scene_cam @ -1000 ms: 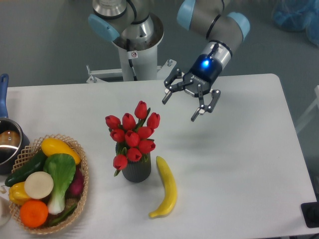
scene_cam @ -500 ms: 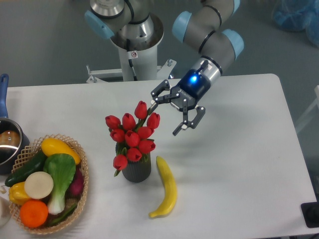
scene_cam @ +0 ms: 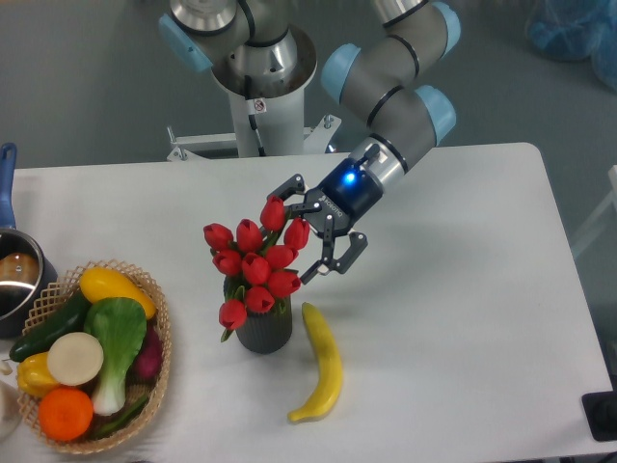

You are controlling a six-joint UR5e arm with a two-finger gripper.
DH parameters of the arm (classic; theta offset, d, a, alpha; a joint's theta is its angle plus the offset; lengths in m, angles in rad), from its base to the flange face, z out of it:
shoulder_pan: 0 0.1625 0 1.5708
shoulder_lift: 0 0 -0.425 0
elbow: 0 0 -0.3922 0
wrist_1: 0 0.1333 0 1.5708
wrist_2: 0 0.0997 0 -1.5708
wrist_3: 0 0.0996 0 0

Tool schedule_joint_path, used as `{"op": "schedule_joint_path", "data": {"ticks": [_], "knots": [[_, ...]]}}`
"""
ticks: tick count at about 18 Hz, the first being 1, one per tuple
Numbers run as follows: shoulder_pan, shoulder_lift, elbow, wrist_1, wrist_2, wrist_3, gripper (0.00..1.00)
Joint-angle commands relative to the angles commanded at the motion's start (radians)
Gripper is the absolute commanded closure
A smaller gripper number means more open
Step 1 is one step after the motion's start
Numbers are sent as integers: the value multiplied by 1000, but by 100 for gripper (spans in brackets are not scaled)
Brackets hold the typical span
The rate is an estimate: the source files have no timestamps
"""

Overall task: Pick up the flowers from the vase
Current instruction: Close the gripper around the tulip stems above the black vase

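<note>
The flowers, a bunch of red tulip buds on green stems, stand in the vase, a short dark grey ribbed cylinder at the middle of the white table. My gripper is open and comes in from the upper right. Its fingers straddle the top right buds of the bunch, one finger behind the topmost bud and the other finger to the right of the bunch. It holds nothing.
A yellow banana lies just right of the vase. A wicker basket of vegetables and fruit sits at the left front. A steel pot with a blue handle is at the left edge. The arm's base stands behind the table.
The open gripper has moved left and down from above the table's right middle to the top right of the flowers. The flowers and vase have not moved.
</note>
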Motion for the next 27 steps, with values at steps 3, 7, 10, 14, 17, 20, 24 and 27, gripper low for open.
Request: {"op": "schedule_joint_path", "data": {"ticks": [3, 7, 10, 14, 17, 20, 24, 27], "knots": [[-3, -2, 2, 0, 0, -2, 0], [-17, -21, 29, -2, 0, -2, 0], [-31, -41, 46, -2, 0, -2, 0], [-43, -49, 60, -2, 0, -2, 0], [-43, -46, 64, -2, 0, -47, 18], [-43, -46, 86, 0, 0, -89, 25], [-43, -46, 84, -2, 0, -89, 36], [-43, -44, 84, -2, 0, -91, 44]]}}
